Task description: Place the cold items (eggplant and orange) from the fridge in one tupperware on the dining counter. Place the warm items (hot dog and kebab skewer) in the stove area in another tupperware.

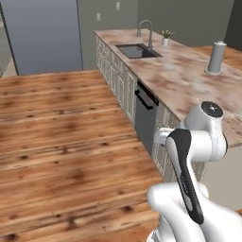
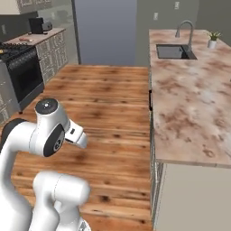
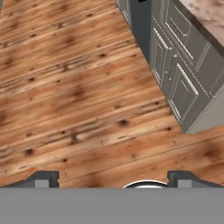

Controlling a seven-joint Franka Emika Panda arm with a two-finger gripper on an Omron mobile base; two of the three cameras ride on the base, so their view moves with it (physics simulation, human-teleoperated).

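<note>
From the left base view I see the arm folded up in the lower right of the frame, beside the dining counter, whose pinkish marble top runs from the upper middle down the right side. A sink with a faucet sits in the counter near the top, a small potted plant just past it, and a grey cylinder stands at the upper right. The tall grey slab at upper left I take for the fridge, its door closed. I find no tupperware on the stretch of counter in frame.

From the right base view the counter fills the right half, bare apart from the sink and plant at the top. The stove is at the left edge, and on the cabinet top beyond it lies a small reddish thing, too small for me to say whether it is the hot dog or the kebab skewer.

In the hand view the camera looks down at wooden floor, with grey cabinet doors at upper right. The gripper shows its two tips far apart at the bottom edge, released and holding nothing.

My judgement: nothing is packed yet. Both cold and warm items remain to be fetched.
</note>
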